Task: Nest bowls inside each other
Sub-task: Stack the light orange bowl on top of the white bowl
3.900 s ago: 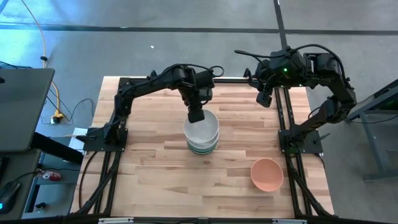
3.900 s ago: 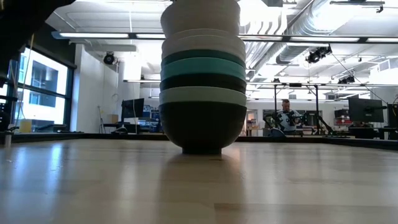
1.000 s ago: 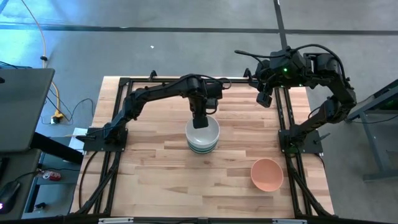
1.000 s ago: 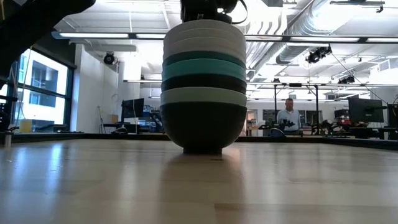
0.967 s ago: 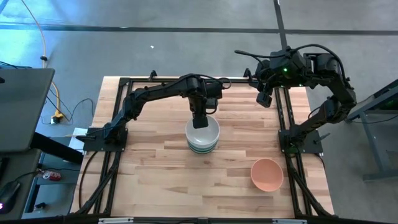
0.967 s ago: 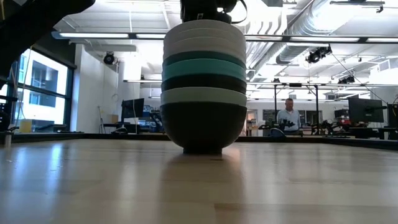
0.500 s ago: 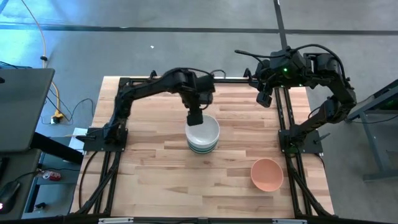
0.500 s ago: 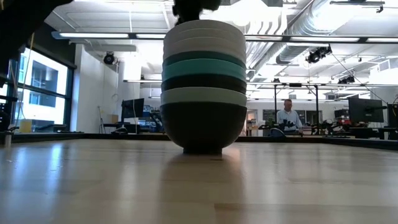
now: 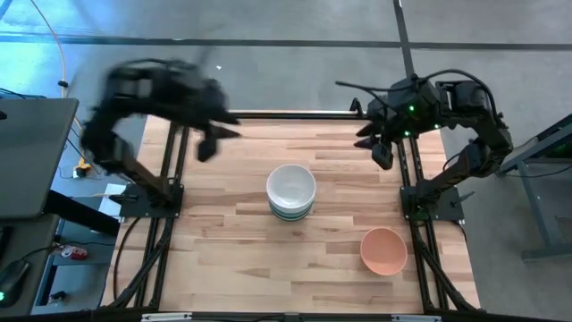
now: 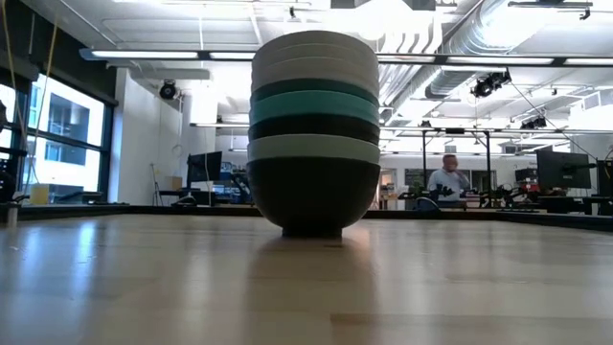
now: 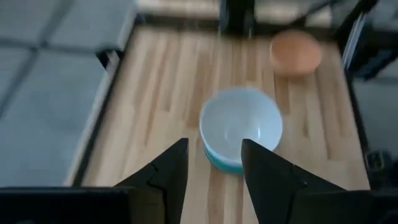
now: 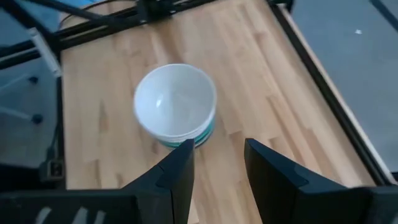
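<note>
Nesting's nearly done: your tall stack of smooth round bowls [image 9: 290,191] sits mid-table on the pale wooden table [image 9: 223,241], only the salmon pink bowl [image 9: 384,249] near the right edge is left, and the left gripper [image 11: 213,163] and right gripper [image 12: 217,158], both up by the far edge, are spread and empty.

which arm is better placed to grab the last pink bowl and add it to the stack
Probably the right. The round salmon pink bowl sits alone near the table's front right corner, on the right arm's side. The right hand hangs open above that edge, while the left hand is off at the far left, beyond the stack of nested bowls.
</note>
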